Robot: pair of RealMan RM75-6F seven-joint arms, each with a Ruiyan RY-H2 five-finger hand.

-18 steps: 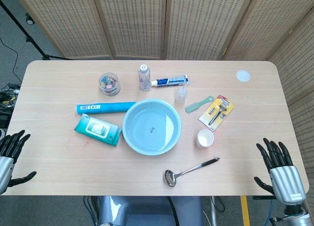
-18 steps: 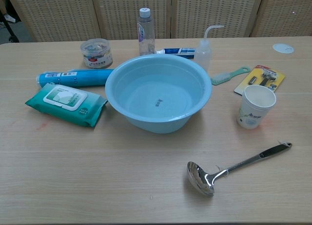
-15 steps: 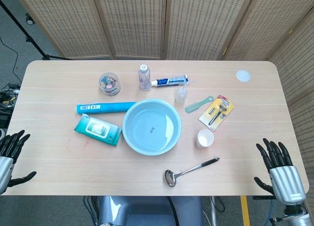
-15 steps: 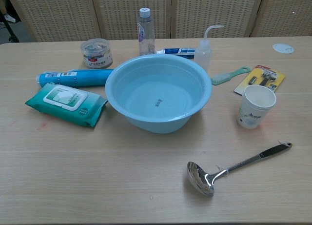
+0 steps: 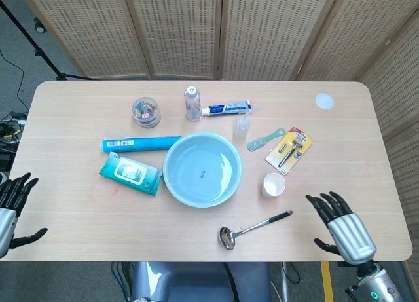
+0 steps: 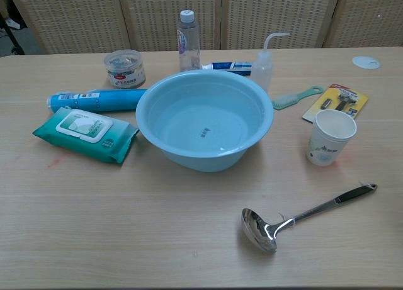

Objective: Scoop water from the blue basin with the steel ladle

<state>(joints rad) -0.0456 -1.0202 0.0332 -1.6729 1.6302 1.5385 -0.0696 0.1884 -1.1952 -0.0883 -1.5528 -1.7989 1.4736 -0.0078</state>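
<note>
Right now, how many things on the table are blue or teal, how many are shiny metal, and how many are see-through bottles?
Blue or teal: 3 - basin, tube, wipes pack
Shiny metal: 1 - ladle
See-through bottles: 2 - water bottle, squeeze bottle
Total: 6

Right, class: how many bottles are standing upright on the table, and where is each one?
2. The clear water bottle stands behind the blue basin, towards the left. The squeeze bottle with the bent nozzle stands behind the basin's right rim. None appear hidden.
</note>
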